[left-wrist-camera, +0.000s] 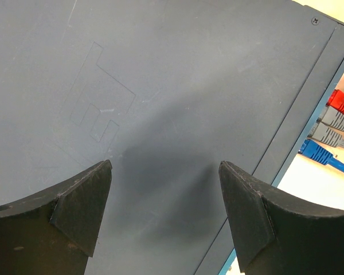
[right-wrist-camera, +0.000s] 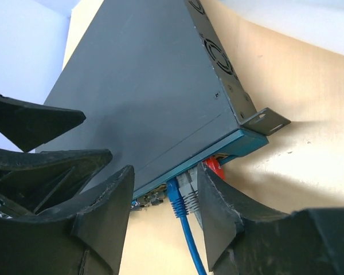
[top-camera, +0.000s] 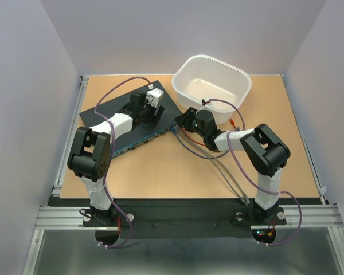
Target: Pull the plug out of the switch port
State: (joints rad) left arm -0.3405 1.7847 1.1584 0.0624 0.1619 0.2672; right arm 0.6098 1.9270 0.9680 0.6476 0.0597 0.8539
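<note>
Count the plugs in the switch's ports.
4, in a row along the switch edge: red plug, grey plug, second grey plug, blue plug. More may be hidden.

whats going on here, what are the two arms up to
The left tool is open just above the flat top of the switch; contact is unclear. The right tool is at the port edge, open, straddling the blue plug and grey plug, the red plug just outside one finger. All three plugs look seated.

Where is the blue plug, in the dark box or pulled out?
In. The blue plug sits in a socket on the front edge of the switch; the right hand straddles it, fingers apart.
</note>
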